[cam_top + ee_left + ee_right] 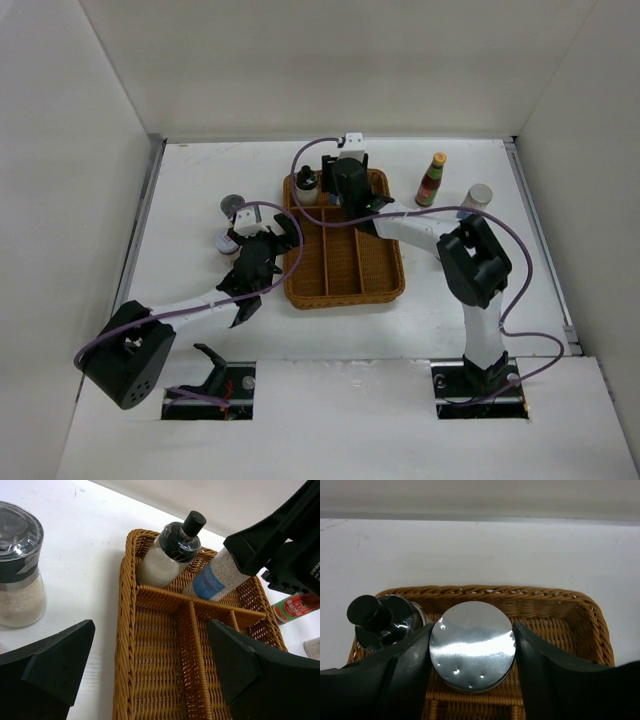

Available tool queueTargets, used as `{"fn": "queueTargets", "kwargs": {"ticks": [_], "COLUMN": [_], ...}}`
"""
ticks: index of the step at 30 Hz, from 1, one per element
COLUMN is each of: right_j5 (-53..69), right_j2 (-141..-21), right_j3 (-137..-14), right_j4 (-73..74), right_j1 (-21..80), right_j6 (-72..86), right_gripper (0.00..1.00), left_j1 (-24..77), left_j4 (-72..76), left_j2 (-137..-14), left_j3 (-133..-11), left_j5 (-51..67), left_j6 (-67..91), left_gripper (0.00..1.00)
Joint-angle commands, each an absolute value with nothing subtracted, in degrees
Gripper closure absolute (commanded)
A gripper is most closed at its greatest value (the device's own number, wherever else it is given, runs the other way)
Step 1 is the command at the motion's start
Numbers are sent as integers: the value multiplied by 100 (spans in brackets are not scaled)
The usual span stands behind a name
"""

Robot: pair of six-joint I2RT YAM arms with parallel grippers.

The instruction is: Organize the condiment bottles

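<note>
**Placement of blue-labelled bottle in far tray compartment**

Grey-lidded jar [233, 205] and white-capped bottle [228, 241] stand on the table [180, 190] just left of the wicker tray [340, 298]. Neither is sorted yet.

The left gripper [150, 627] hovers low over the tray's left wall. Its jaws are spread wide with nothing between them. One finger is over the table and the other over the tray. This position appears to keep it close to the two waiting containers and out of the other arm's way.

The black-capped bottle [170, 550] stands in the far left corner of the tray, leaning slightly on the rim.

Just to its right, the right gripper [472, 635] is opening around the blue-labelled bottle [212, 577]. One finger is on each side of the bottle, just below its shiny metal cap [472, 650]. The bottle is tilted, with its base down in the far compartment and its top leaning away. Staying near the top probably keeps the fingers above the divider and clear of the neighbouring bottle. Whether the base rests on the tray floor cannot be told.

The slim red bottle [432, 180] with the yellow cap and the white-capped jar [479, 197] wait on the table right of the tray, well apart from it.

Judgement: sorting is at an early stage, with two containers in the tray and four in view outside it.
</note>
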State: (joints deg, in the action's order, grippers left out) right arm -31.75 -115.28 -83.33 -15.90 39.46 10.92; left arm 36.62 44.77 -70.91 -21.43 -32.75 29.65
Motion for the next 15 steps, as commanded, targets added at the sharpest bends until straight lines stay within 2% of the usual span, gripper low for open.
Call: {"fn": "queueTargets", "kwargs": {"ticks": [1,3,5,8,15], "right_j5": [-3103,-3103,-3103,-3041,-3146], "right_j2": [-11320,-11172,-10821,-10180,-8922], "right_j3": [-8614,-8535,-8438,-8271,-7472], "right_j4": [-1890,-1881,-1828,-1714,-1310], "right_j1": [3994,3994,3994,3925,2758], "right_j6": [1406,1433,1380,1336,1178], "right_gripper": [37,18,5,0,0], "left_j1": [3625,3625,3617,3617,3608], "left_j4": [4816,4816,4816,4816,4816], "left_j2": [-7057,-7119,-7128,-7128,-7224], "left_j3": [-2109,-2127,-2127,-2127,-2153], "left_j5": [-3155,-3120,-3094,-3094,-3085], "left_j6": [3094,3120,3129,3138,3155], "left_gripper": [0,0,0,0,0]}}
